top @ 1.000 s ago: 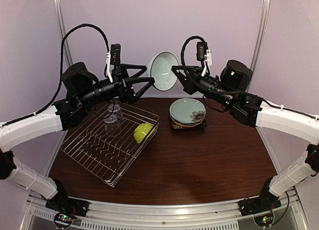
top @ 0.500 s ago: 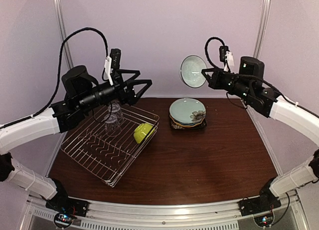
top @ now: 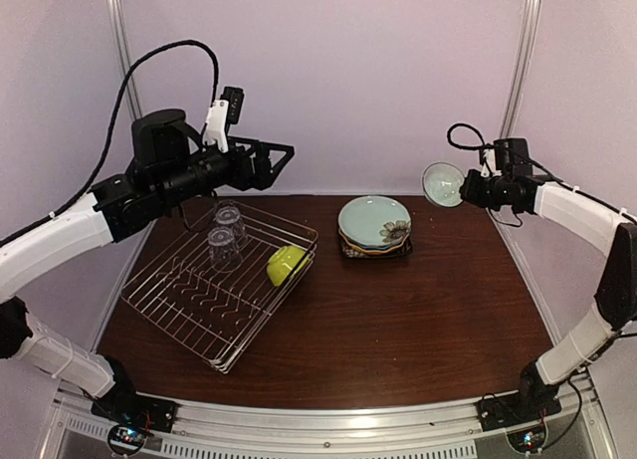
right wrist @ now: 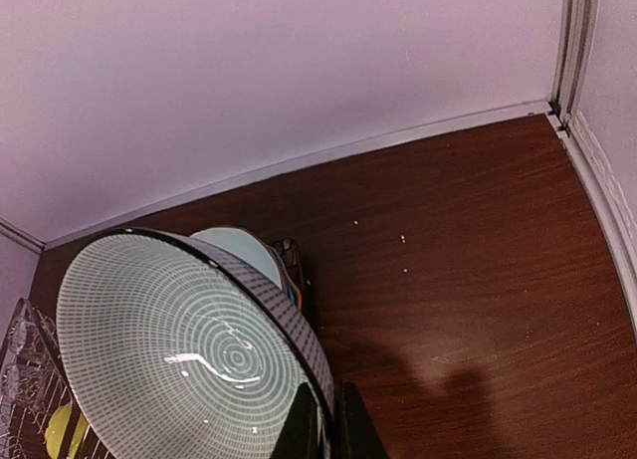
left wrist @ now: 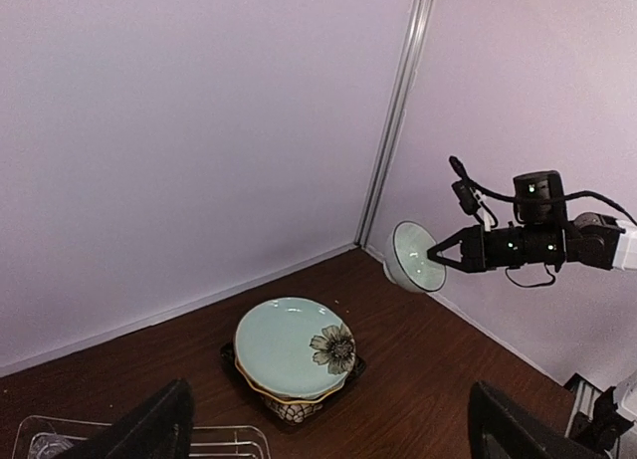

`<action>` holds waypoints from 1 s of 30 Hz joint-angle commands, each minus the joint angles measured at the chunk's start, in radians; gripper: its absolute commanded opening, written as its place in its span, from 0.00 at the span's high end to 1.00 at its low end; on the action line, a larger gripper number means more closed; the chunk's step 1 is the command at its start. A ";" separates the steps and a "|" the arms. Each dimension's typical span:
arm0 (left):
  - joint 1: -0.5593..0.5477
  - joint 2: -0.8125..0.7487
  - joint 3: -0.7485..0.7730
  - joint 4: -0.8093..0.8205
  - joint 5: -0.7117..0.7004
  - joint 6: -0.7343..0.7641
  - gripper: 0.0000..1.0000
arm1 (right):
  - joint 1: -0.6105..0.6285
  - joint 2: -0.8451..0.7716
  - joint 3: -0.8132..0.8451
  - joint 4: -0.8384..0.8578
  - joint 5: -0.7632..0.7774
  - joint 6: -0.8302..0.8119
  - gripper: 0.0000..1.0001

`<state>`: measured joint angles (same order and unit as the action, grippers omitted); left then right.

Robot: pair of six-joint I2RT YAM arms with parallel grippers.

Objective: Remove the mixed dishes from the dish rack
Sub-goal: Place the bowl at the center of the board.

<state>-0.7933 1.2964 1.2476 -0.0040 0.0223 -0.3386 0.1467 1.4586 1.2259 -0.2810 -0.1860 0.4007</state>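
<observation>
My right gripper point(top: 466, 190) is shut on the rim of the small pale bowl point(top: 441, 183) and holds it tilted in the air above the table's far right. The bowl fills the right wrist view point(right wrist: 189, 349), and the left wrist view shows it too point(left wrist: 416, 257). My left gripper point(top: 279, 162) is open and empty, high above the far end of the dish rack point(top: 189, 315). The rack holds two clear glasses point(top: 229, 220) point(top: 221, 248) and a lime-green bowl point(top: 287, 263). The plates are stacked, with the teal flower-marked plate point(top: 374, 223) on top.
The plate stack point(left wrist: 294, 347) sits at the back centre of the brown table point(top: 398, 330), right of the rack. Purple walls close in the back and sides, and a metal post point(top: 518, 71) stands at the far right corner.
My right arm has swung the pale bowl from the centre, above the plate stack, out to the far right. My left gripper has drawn back to the left and risen a little.
</observation>
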 commanded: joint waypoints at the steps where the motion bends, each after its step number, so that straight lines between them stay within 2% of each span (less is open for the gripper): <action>1: -0.003 0.038 0.075 -0.161 -0.129 -0.060 0.02 | -0.056 0.083 0.057 -0.004 -0.045 0.047 1.00; 15: -0.003 0.012 0.062 -0.190 -0.169 -0.082 0.03 | -0.126 0.442 0.253 -0.020 -0.084 0.078 1.00; 20: -0.003 0.016 0.062 -0.193 -0.181 -0.084 0.03 | -0.127 0.511 0.304 -0.047 -0.077 0.072 0.99; 30: -0.003 0.041 0.071 -0.198 -0.183 -0.086 0.02 | -0.130 0.578 0.300 -0.062 -0.073 0.056 0.96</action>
<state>-0.7929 1.3205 1.3037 -0.2031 -0.1493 -0.4175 0.0261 2.0163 1.4879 -0.3565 -0.2474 0.4561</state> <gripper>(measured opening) 0.974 0.049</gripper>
